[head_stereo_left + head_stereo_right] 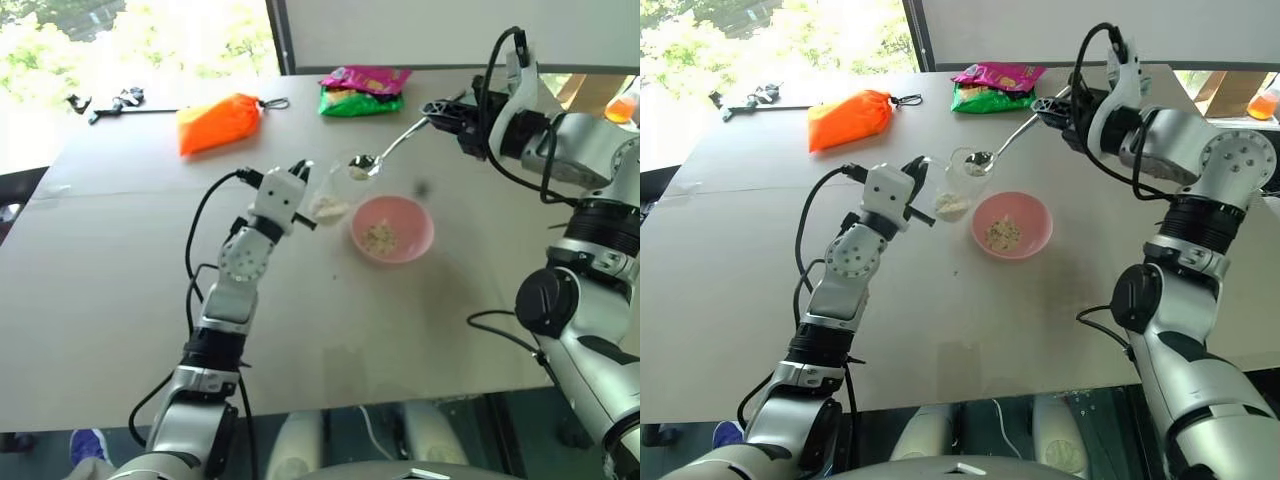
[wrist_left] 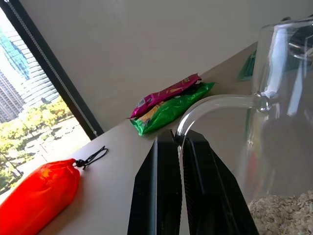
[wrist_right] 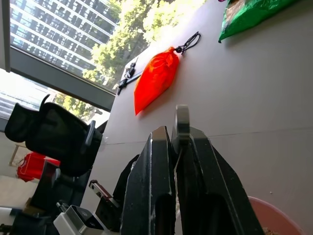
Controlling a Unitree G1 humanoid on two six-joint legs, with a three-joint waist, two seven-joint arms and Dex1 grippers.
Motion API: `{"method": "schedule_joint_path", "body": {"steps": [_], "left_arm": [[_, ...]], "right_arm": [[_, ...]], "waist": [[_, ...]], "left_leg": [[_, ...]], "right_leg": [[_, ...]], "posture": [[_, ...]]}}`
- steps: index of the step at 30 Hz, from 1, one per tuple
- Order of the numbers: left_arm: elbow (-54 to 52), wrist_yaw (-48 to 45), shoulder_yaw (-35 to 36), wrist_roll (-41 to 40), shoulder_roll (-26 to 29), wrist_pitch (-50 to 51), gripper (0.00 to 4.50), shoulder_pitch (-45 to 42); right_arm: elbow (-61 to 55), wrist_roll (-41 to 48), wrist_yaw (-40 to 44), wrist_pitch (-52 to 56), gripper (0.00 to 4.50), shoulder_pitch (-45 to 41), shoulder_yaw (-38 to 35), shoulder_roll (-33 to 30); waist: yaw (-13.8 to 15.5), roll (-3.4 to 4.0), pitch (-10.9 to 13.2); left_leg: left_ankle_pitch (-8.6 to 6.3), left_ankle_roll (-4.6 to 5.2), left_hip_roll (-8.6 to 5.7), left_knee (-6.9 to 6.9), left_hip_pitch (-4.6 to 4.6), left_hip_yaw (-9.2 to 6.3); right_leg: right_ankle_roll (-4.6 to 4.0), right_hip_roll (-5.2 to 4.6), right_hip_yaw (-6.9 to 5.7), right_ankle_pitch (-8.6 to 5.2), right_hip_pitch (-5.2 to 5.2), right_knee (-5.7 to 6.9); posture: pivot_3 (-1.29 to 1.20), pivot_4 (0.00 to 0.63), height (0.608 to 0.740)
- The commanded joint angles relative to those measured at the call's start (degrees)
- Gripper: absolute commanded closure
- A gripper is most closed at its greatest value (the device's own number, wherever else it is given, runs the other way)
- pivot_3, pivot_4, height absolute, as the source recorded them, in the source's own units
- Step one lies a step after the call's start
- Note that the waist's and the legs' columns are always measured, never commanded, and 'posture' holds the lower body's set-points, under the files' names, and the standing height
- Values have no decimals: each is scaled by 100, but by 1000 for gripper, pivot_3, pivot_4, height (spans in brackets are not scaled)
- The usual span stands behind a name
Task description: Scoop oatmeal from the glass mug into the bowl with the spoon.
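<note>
My left gripper (image 2: 180, 138) is shut on the curved handle of the glass mug (image 1: 332, 194), holding it just left of the pink bowl (image 1: 392, 230). Pale oatmeal (image 2: 286, 215) lies in the mug's bottom, and a small heap of it sits in the bowl. My right gripper (image 1: 438, 112) is shut on the handle end of the silver spoon (image 1: 392, 148), raised above the table at the right. The spoon slants down and left. Its head carries a little oatmeal and hovers by the mug's rim, just behind the bowl.
An orange drawstring bag (image 1: 218, 122) lies at the back left of the grey table (image 1: 120, 300). Pink and green snack packets (image 1: 362, 90) lie at the back centre. Small black items (image 1: 110, 102) sit at the far left edge, near the window.
</note>
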Motion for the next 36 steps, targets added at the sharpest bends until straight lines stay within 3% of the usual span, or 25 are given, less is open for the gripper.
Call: {"method": "schedule_joint_path", "body": {"steps": [1,11,17,26,30,34,36], "left_arm": [[-65,-5,38,50,107,-266,4412,-67],[181,-17,99,60,215,-378,4412,-159],[272,11,157,44,301,-411,4412,-234],[337,46,232,18,375,-428,4412,-291],[355,39,272,14,392,-448,4412,-307],[371,33,281,-1,393,-465,4412,-329],[400,26,276,-8,389,-480,4412,-345]], "right_arm": [[-134,385,-135,15,4500,-199,-170,-167],[-413,1220,-375,219,4500,234,-124,-714],[-1090,1431,-206,64,4500,819,287,-828],[-3097,-198,1574,-923,4500,2037,1874,-1258],[-4526,-2131,3189,-2542,4500,2711,3378,-2226],[-4936,-3299,4130,-3767,4500,3035,3931,-2734],[-4981,-3382,4265,-3949,4500,3141,3837,-2649]], "waist": [[-2,0,0],[8,0,0],[-5,0,0],[5,0,0],[12,0,0],[8,-1,1],[13,-2,1]], "left_leg": [[0,0,0,0,0,0],[-1,3,0,-1,-2,0],[-2,3,2,-1,0,4],[-3,5,1,0,-1,0],[-3,5,-1,0,-2,-5],[-2,3,-1,3,-1,-4],[-2,3,0,4,-1,-6]], "right_leg": [[0,0,0,0,0,0],[0,0,0,0,0,-2],[0,0,4,0,0,0],[0,1,1,0,-1,-2],[1,2,-4,0,-2,-9],[1,2,-4,0,-1,-9],[1,2,-5,0,-1,-9]], "posture": [[0,150,740],[0,150,740],[0,150,740],[0,150,740],[0,150,740],[0,150,740],[0,150,740]]}}
